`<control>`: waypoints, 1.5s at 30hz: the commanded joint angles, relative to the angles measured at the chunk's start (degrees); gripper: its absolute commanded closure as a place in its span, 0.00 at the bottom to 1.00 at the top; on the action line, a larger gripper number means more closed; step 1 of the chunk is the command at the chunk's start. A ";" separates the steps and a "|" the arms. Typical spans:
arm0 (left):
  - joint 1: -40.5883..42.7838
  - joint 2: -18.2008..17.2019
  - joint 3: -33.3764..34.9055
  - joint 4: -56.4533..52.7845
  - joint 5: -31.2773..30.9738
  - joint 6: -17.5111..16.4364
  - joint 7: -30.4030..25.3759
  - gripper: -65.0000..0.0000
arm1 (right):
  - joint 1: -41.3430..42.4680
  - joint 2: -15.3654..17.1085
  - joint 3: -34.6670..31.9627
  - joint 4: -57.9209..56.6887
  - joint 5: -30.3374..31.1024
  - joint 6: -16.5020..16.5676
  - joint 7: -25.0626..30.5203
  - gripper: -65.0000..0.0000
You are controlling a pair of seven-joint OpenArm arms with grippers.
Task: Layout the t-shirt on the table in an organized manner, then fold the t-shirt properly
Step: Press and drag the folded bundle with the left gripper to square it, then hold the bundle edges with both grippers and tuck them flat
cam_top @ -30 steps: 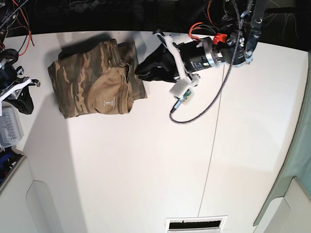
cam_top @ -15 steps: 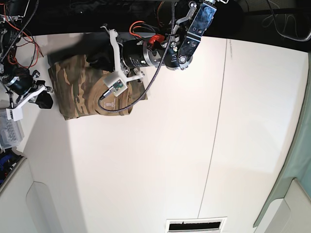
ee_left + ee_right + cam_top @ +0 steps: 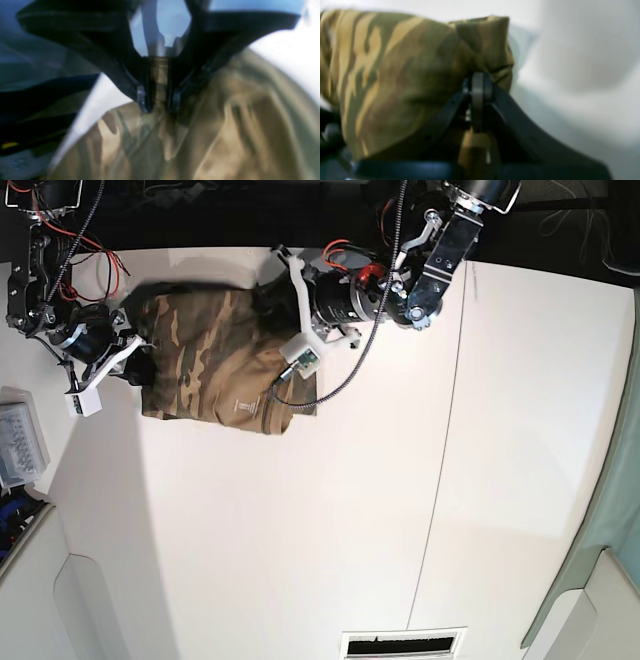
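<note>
The camouflage t-shirt [image 3: 205,365] lies bunched in a rough rectangle at the far left of the white table [image 3: 300,520], its pale neck label facing up near the front edge. My left gripper [image 3: 262,302] is at the shirt's far right corner. In the left wrist view, the left gripper [image 3: 158,103] is shut on a pinched fold of the t-shirt [image 3: 225,140]. My right gripper [image 3: 138,368] is at the shirt's left edge. In the right wrist view, the right gripper [image 3: 478,82] is shut on a raised corner of the t-shirt [image 3: 395,75].
A braided black cable [image 3: 340,385] loops from the left arm over the shirt's right side. A clear plastic box [image 3: 20,440] sits at the left edge. A dark seam [image 3: 440,440] runs across the table, and a vent slot [image 3: 403,642] lies at the near edge.
The left arm came down to the shirt's far right corner. The right arm came in to the shirt's left edge. The shirt has shifted right and changed shape.
</note>
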 commanded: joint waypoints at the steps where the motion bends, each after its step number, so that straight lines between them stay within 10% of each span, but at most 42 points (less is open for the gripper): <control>1: -1.09 -0.85 -0.22 0.48 1.14 1.33 0.96 0.82 | 0.11 0.63 0.11 0.57 1.33 0.02 -0.87 1.00; 7: -4.74 -2.86 -0.22 0.46 2.12 1.51 0.22 0.82 | -2.34 -0.11 0.11 0.63 12.02 0.90 -7.65 1.00; 17: -9.64 -3.23 -0.22 0.44 6.58 1.70 0.11 0.82 | -12.76 -7.76 0.15 10.91 12.66 1.11 -7.80 1.00; 32: -10.82 -12.81 -0.22 15.28 -9.77 0.85 6.97 0.82 | -13.20 -7.93 8.41 22.12 13.22 0.68 -9.14 1.00; 36: -7.78 -10.75 -0.20 15.58 -15.17 -4.39 7.17 0.82 | -12.13 -8.15 8.92 22.27 14.84 0.74 -9.05 1.00; 45: -2.93 -1.25 -0.22 10.54 -4.87 -2.05 1.90 0.82 | -2.54 -12.98 5.70 16.37 5.99 0.90 -4.44 1.00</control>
